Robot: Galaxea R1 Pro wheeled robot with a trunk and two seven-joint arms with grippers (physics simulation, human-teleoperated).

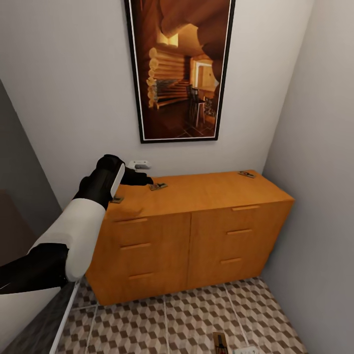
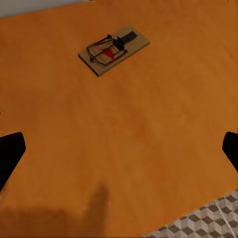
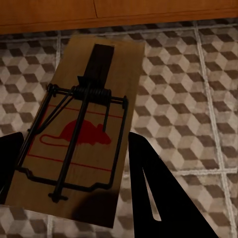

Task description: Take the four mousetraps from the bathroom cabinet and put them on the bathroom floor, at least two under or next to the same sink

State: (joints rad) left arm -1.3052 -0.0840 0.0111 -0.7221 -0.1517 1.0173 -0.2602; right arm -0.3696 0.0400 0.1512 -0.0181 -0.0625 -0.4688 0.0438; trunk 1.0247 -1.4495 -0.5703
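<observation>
The orange-brown cabinet [image 1: 196,231] stands against the back wall. Three mousetraps lie on its top: one [image 1: 158,186] just ahead of my left gripper [image 1: 144,181], one [image 1: 117,199] by the left edge beside my forearm, one [image 1: 246,174] at the far right corner. In the left wrist view the gripper [image 2: 121,144] is open, hovering over the wood short of a mousetrap [image 2: 114,49]. My right gripper [image 3: 74,144] is shut on another mousetrap [image 3: 79,134], held low over the bathroom floor [image 3: 188,99]; that trap [image 1: 220,342] shows at the head view's lower edge. The sink is out of view.
A tall framed picture [image 1: 179,69] hangs above the cabinet. Grey walls close in on the right [image 1: 319,172] and left. A small white part of my own gripper sits behind my left wrist. Patterned tiles [image 1: 162,319] stretch in front of the cabinet.
</observation>
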